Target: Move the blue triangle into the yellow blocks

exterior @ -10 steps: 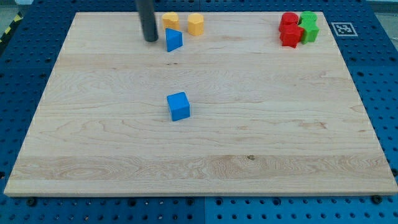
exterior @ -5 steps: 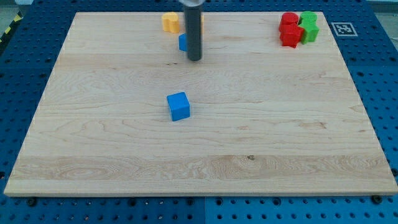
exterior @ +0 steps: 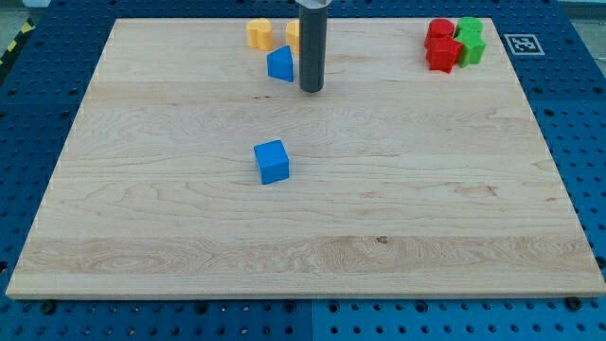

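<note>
The blue triangle (exterior: 280, 64) lies near the view's top, just below and between two yellow blocks. One yellow block (exterior: 259, 34) is up and to its left. The other yellow block (exterior: 293, 34) is mostly hidden behind my rod. My tip (exterior: 311, 89) rests on the board just right of the blue triangle and slightly lower, with a small gap between them. A blue cube (exterior: 272, 161) sits alone near the board's middle.
Red blocks (exterior: 439, 44) and green blocks (exterior: 470, 42) are clustered at the view's top right corner of the wooden board (exterior: 142, 208). A marker tag (exterior: 523, 44) lies off the board on the blue pegboard.
My tip swept from the triangle's left to its right side and has shifted slightly right. The blue triangle has moved a little to the right, closer under the yellow blocks.
</note>
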{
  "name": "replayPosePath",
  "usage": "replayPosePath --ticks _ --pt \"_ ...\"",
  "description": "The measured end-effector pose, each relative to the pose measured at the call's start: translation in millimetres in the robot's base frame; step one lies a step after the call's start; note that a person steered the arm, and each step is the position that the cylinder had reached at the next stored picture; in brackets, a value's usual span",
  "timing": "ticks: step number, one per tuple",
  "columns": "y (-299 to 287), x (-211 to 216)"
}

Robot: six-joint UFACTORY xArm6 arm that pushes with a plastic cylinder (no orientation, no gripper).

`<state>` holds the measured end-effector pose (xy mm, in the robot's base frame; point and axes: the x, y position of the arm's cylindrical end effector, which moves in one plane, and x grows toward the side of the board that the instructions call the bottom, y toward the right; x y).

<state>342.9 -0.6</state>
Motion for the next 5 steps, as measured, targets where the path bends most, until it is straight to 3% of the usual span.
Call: replayPosePath --ticks 2,4,5 --pt "-46 -42" --pt "-57 -23" --pt "-90 -21"
